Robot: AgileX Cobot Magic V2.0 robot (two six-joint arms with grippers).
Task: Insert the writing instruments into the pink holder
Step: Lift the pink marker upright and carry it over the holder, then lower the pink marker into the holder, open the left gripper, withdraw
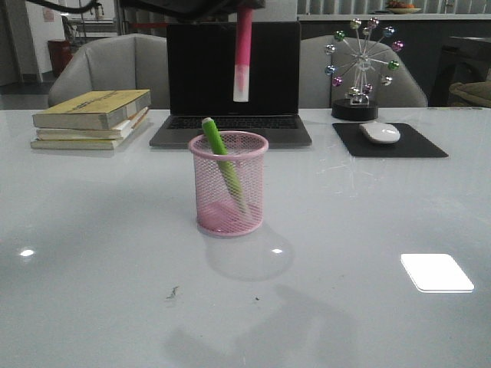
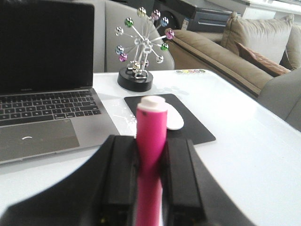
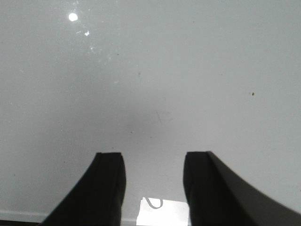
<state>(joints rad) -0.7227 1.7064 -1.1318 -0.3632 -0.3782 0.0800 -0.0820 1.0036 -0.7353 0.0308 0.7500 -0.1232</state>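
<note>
With the green marker [image 1: 221,159] already in the pink holder [image 1: 229,182], the left end effector [image 2: 151,165] grips the pink marker [image 2: 151,141] high above it, the right end effector [image 3: 154,181] hangs spread and empty, and next comes a straight lowering into the holder below.

Landmark = laptop [image 1: 231,83], open at the far middle of the white table [image 1: 92,253], screen black, grey deck and keyboard facing the camera.

- Left of laptop: stack of books [image 1: 90,119], yellow-olive cover on top, spines roughly facing the camera.
- Right of laptop: black mouse pad [image 1: 390,141] with a white mouse [image 1: 380,133] on it.
- Behind the pad, right of the laptop screen: desk toy [image 1: 359,69] shaped like a ferris wheel, coloured balls on wire spokes, black round base.
- Behind laptop: two grey chair backs [image 1: 107,65].
- Well right of laptop, off the table: beige sofa [image 2: 244,52] with a brown cushion.
</note>
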